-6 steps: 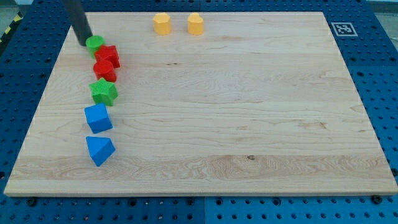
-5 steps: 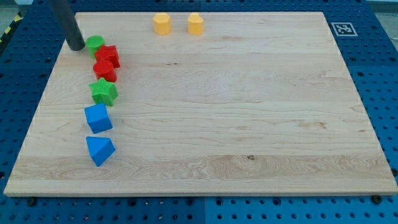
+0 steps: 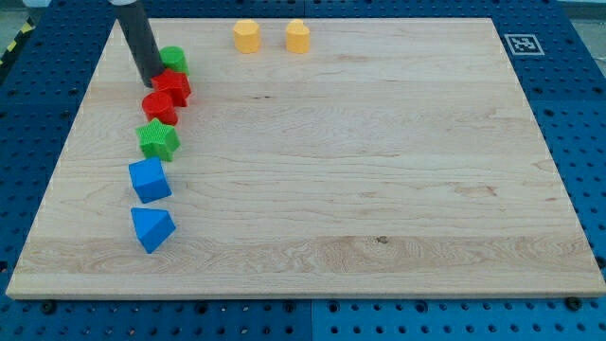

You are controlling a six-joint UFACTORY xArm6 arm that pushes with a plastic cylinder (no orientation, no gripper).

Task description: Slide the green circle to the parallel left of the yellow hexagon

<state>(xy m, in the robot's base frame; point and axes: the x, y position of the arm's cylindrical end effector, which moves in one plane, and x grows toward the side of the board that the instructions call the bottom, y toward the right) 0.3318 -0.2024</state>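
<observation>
Near the view's top left corner of the desk [image 3: 398,170]: my tip [image 3: 151,80], at the end of a dark rod slanting down from the top edge, planted just left of the green circle [image 3: 173,60] and touching or nearly touching it. No pincer on this rod, so nothing released or clenched. Green circle well to the left of the yellow hexagon [image 3: 246,36], slightly lower than it in the view. Second yellow block [image 3: 297,35] just right of the hexagon. Directly below the circle, touching it, a red star [image 3: 172,88]; below that, a second red block [image 3: 159,107], shape hard to tell. Further down the same left-hand column: green star [image 3: 158,139], then blue cube [image 3: 150,179], then a blue wedge-like block [image 3: 151,228], the last three each slightly apart.
</observation>
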